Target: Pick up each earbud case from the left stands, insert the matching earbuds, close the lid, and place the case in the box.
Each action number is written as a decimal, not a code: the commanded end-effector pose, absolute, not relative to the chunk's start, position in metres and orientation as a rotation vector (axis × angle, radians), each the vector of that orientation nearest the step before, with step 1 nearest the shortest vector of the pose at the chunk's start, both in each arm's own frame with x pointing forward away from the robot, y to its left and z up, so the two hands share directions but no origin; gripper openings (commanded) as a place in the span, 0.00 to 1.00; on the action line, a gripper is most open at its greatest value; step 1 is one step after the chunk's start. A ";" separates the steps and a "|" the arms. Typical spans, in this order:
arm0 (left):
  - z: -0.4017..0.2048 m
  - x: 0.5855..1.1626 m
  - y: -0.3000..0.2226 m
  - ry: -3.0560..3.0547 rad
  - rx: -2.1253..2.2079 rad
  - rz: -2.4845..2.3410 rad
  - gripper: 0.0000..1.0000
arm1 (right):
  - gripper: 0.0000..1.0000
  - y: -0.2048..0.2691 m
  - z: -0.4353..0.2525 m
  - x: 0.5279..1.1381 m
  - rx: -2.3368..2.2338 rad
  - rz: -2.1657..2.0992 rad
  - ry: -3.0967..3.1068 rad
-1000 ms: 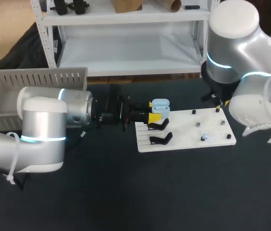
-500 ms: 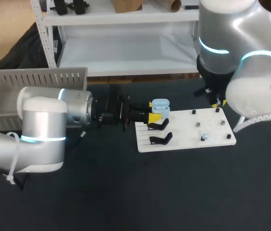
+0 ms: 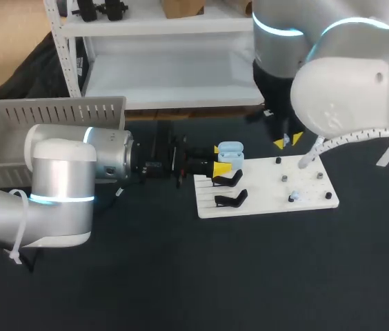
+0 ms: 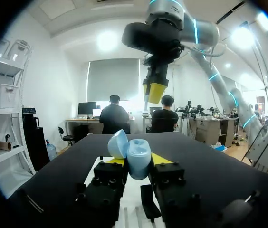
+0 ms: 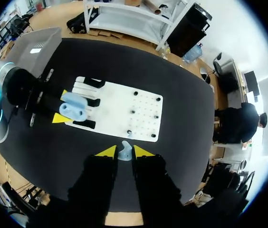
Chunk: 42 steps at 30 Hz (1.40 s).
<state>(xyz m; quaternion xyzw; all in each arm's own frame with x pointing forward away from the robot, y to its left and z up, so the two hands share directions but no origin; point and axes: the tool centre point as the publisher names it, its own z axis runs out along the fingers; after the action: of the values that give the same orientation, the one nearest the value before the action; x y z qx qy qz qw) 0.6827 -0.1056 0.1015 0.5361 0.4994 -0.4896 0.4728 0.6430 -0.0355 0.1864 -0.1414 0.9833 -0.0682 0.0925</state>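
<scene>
Up near the board (image 3: 270, 198), earbud inbound
Right jaws swung in pinching an earbud (image 5: 124, 152); left jaws clamp the open case (image 4: 138, 164), insert next.

Table (image 3: 181, 276): flat black surface.

White board (image 3: 263, 189): rectangular, lying flat on the table right of centre, toward the far side, and slightly skewed to the table edge. Its right half carries a grid of small holes and several short dark pegs (image 3: 278, 161), upright and spaced apart.
</scene>
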 end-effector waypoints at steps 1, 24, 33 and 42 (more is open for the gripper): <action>0.102 0.681 -0.106 1.227 1.311 -1.194 0.00 | 0.00 -0.035 0.186 0.639 -0.434 -0.199 2.907; 0.102 0.681 -0.106 1.227 1.311 -1.194 0.00 | 0.00 0.008 0.182 0.638 0.303 -0.016 2.991; 0.102 0.681 -0.106 1.227 1.311 -1.194 0.00 | 0.00 0.036 0.171 0.642 0.395 -0.009 3.038; 0.102 0.681 -0.106 1.227 1.311 -1.194 0.00 | 0.00 0.036 0.171 0.642 0.395 -0.009 3.038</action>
<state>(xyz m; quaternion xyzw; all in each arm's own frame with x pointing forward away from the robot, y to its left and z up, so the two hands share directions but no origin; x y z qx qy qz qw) 0.6827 -0.1056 0.1015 0.5361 0.4994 -0.4896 0.4728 0.6413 0.0353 0.1709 0.1284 0.9909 -0.0019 0.0401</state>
